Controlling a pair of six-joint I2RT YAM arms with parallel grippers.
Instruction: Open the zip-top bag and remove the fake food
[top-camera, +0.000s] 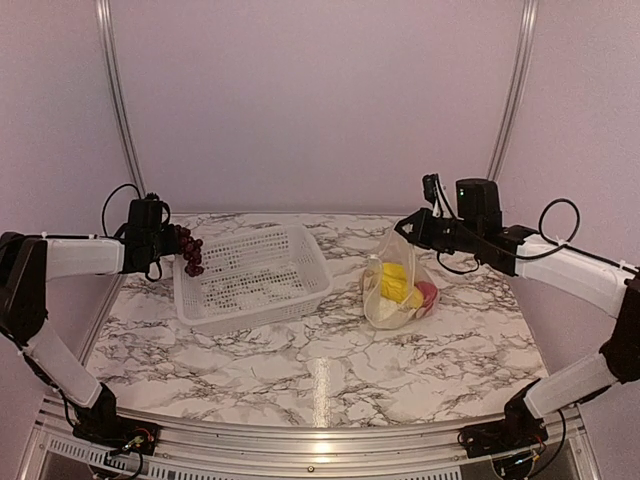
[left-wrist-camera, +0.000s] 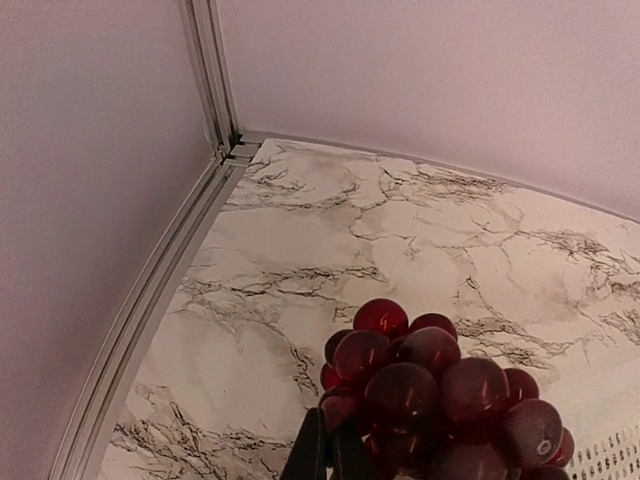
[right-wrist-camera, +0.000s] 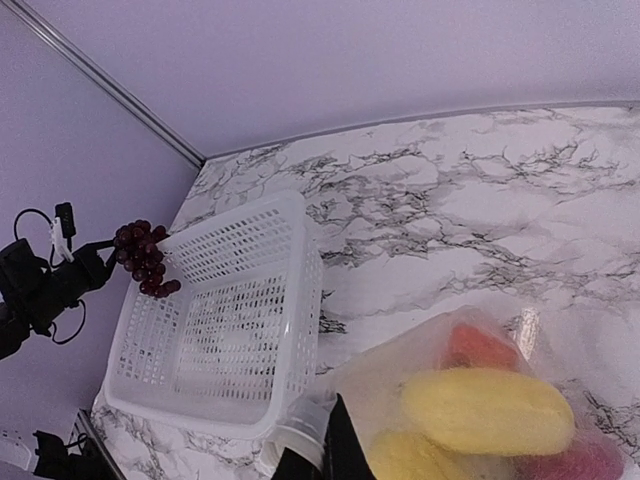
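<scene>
In left gripper (top-camera: 174, 241), grape bunch (top-camera: 190, 252)

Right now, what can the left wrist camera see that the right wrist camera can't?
Only the left wrist view: a close look at the left gripper shut just under the grape bunch. Only the right wrist view: the zip-top bag, pinched by the right gripper, with yellow pieces and a red piece inside. Both: the grape bunch, the white basket (only a corner in the left view) and the marble table.
</scene>
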